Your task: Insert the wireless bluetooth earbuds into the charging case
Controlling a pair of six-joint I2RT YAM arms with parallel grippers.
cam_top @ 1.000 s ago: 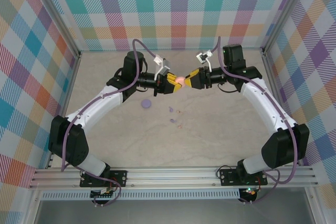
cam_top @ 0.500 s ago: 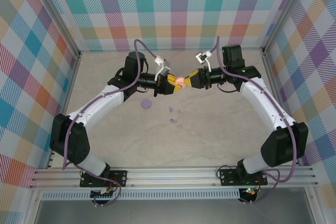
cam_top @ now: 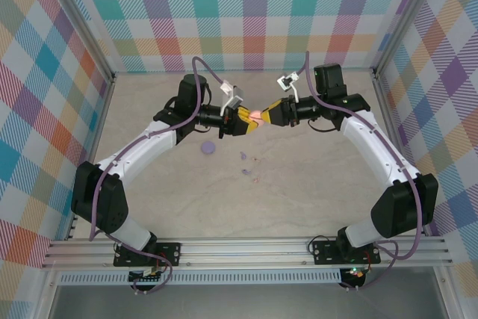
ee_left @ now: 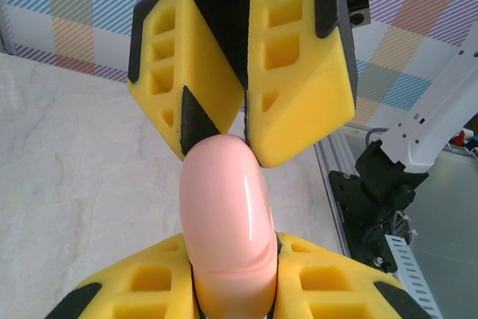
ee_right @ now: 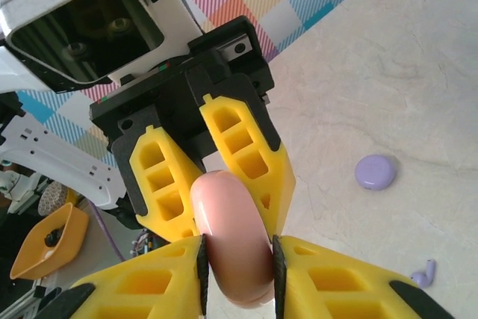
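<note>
Seen from above, a beige marbled tabletop (cam_top: 314, 192) sits inside checked, pastel-coloured walls (cam_top: 246, 13). The white left arm (cam_top: 146, 147) reaches in from the left. Just beside its forearm, a round lilac plastic disc (cam_top: 208, 147) lies flat on the table.

Further right, the left gripper (cam_top: 249, 121), with yellow foam fingers, is closed tight on a round, glossy salmon-pink plastic charging case (cam_top: 256, 114), which is held up off the table. The left wrist camera shows the case standing on edge, pinched between these fingers.

Below the case in the overhead view, nearer the arm bases, the tiny wireless bluetooth earbuds (cam_top: 243, 156) lie loose on the table. Some are purple and some are paler, and they sit near each other and apart from the case. The right wrist camera shows one purple bud on the marble, right of the lilac disc.

From the right, the right gripper (cam_top: 264, 116) meets the left one tip to tip. Its yellow fingers are narrowly parted and press on both flat faces of the same pink case.
</note>
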